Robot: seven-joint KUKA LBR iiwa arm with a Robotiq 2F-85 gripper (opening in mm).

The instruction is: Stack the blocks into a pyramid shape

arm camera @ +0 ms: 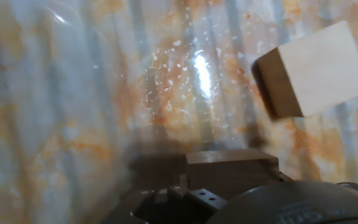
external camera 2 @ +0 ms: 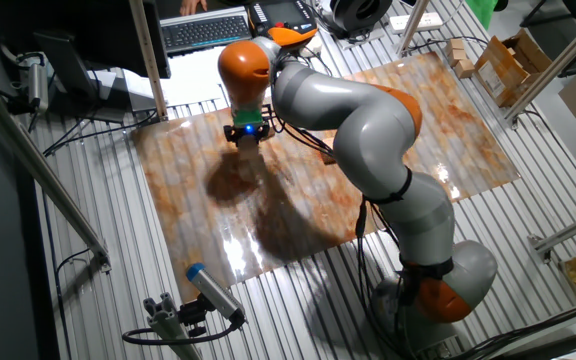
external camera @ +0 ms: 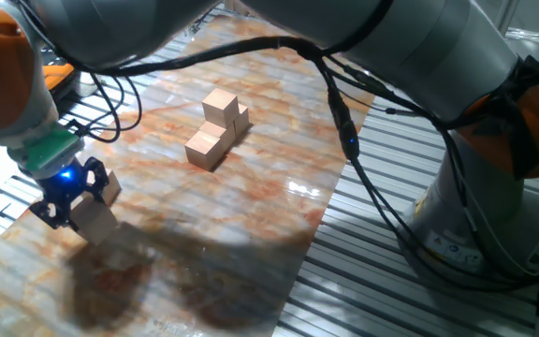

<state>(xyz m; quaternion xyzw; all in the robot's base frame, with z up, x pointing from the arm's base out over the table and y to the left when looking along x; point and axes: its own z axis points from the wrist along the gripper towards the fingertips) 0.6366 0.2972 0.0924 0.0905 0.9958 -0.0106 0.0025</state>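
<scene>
Down at the lower left, the black gripper (external camera: 71,201) clamps a smooth tan wooden block (external camera: 94,219) just over the glossy marbled table (external camera: 251,215). Near the frame's upper centre stands a stepped pile of square-edged blocks (external camera: 217,128).

You have a glossy, orange-veined marble-patterned board (external camera: 251,187) lying on a slatted metal table (external camera: 372,262). On the board sit a small stepped pile of tan wooden cubes (external camera: 215,131) and (near the left edge) one loose tan cube (external camera: 97,213).
</scene>
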